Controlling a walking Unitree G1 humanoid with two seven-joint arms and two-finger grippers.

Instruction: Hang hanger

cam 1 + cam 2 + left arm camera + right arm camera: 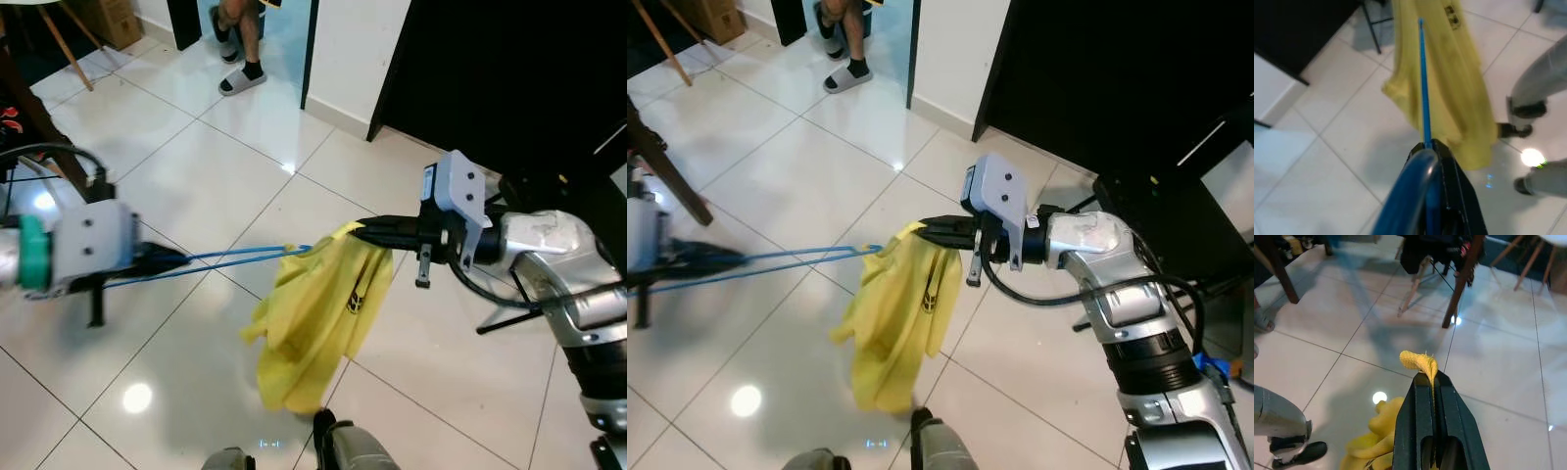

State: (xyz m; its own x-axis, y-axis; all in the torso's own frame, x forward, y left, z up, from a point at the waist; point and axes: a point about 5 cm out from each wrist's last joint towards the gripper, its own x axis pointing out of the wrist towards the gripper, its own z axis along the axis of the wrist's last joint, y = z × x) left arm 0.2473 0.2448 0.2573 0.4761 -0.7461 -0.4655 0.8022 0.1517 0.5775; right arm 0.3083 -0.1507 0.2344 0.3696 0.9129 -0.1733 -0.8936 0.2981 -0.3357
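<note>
A blue wire hanger (240, 258) stretches level across the middle, its far end tucked inside a yellow shirt (312, 323) that droops toward the floor. My left gripper (168, 260) is shut on the hanger's near end. My right gripper (370, 231) is shut on the shirt's top edge (1420, 362), holding the cloth up. In the left wrist view the hanger rod (1423, 83) runs from the fingers straight into the yellow shirt (1449, 73).
A person in sandals (242, 76) sits at the back. A dark cabinet (509, 69) fills the back right, with a black stand (509, 318) beneath it. Wooden chair legs (1462, 281) stand on the white tiled floor (196, 157). My own feet (338, 446) are below.
</note>
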